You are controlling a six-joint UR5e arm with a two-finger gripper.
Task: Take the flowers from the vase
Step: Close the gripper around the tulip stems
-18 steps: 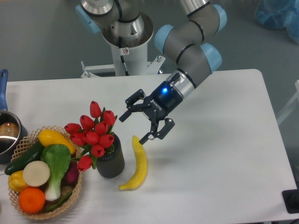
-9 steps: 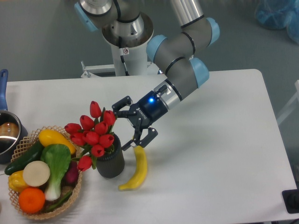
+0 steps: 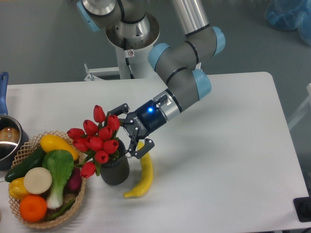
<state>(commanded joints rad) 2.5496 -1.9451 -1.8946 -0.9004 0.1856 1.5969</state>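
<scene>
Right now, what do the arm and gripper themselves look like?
The arm has grey tube segments with light-blue joint caps. The gripper is black with two linked fingers, a glowing blue light and small white lettering on its body. No loose cables visible.

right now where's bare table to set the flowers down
The widest bare stretch is the table right of the banana, out to its right edge. Another lies behind the flowers, along the back edge. The front left is crowded: basket, vase, banana.
</scene>
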